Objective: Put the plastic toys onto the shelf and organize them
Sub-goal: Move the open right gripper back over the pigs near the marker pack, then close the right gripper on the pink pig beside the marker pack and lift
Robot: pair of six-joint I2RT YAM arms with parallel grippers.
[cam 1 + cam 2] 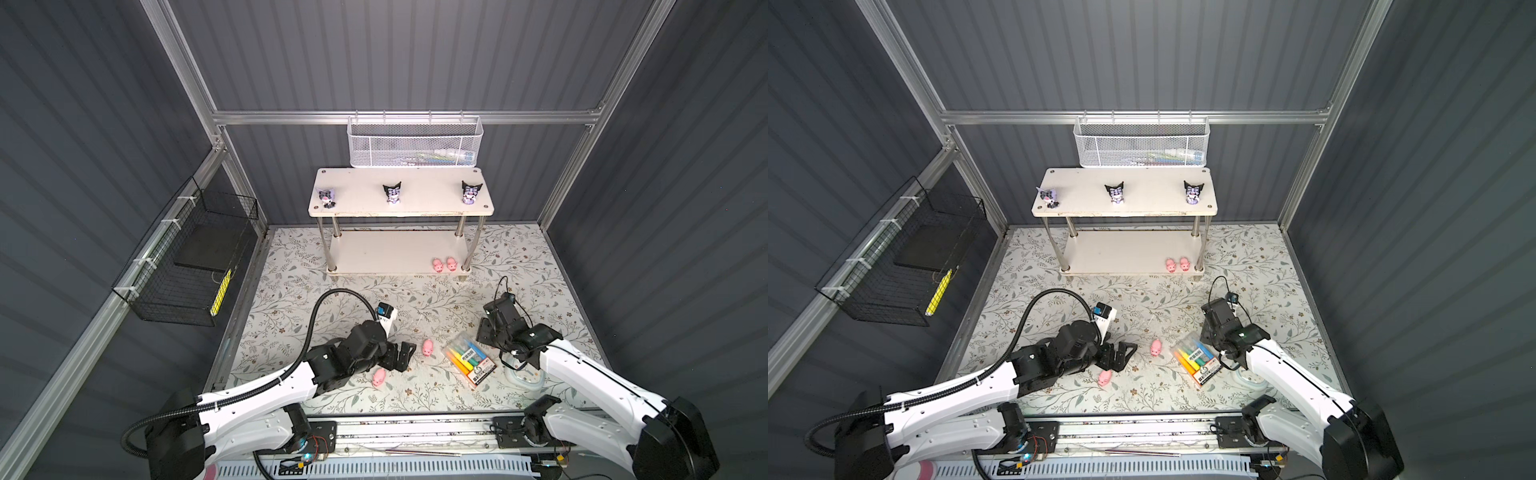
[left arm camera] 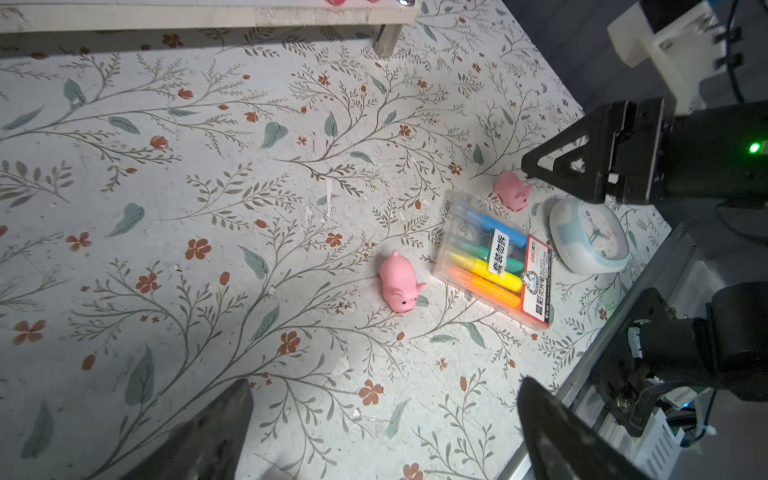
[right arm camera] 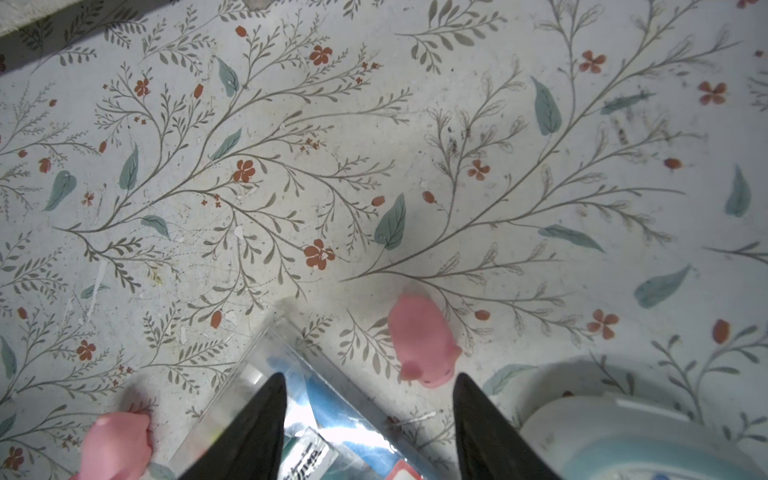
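Note:
The white shelf [image 1: 401,208] holds three black-eared figurines [image 1: 392,193] on its top board and two pink pigs [image 1: 444,264] at the right end of its lower board. On the floor, one pig [image 1: 428,347] lies just ahead of my open, empty left gripper [image 1: 408,353] [image 2: 384,381], and another pig [image 1: 379,377] lies beside its wrist. My right gripper [image 3: 370,376] [image 1: 484,334] stands open and low over a corner of the marker pack. A third floor pig [image 3: 424,338] [image 2: 513,191] lies just beyond its fingertips, untouched and hidden in both top views.
A clear pack of coloured markers [image 1: 469,359] lies between the two grippers. A pale-blue clock [image 2: 588,237] sits under the right arm. A white mesh basket [image 1: 415,143] hangs behind the shelf, and a black wire basket [image 1: 187,266] hangs on the left wall.

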